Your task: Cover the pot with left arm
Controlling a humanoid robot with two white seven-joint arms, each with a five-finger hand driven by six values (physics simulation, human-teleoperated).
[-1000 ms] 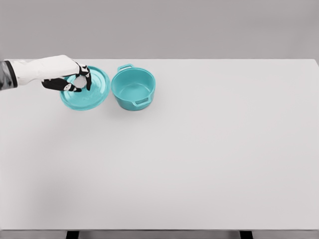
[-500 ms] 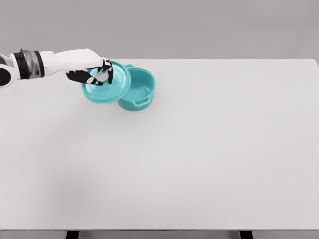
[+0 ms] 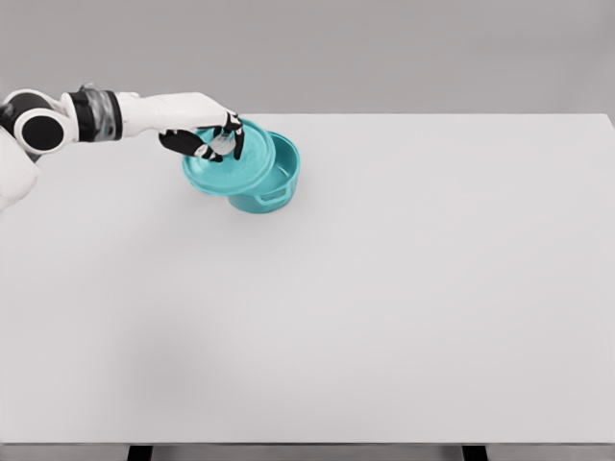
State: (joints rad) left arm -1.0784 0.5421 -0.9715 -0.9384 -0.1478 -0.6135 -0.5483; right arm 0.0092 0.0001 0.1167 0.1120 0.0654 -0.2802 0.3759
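Left hand (image 3: pixel 207 140), fingers clenched on the lid (image 3: pixel 231 165), holds it overlapping the pot (image 3: pixel 272 182); next, centre and lower it.

the left arm (image 3: pixel 135 113) is a smooth white shell with rounded segments. a grey band edged in black rings the forearm, and a dark circular cap sits on the joint near the picture's left edge. the left hand (image 3: pixel 207 134) has a white back and black fingers (image 3: pixel 183 144) with white patches.
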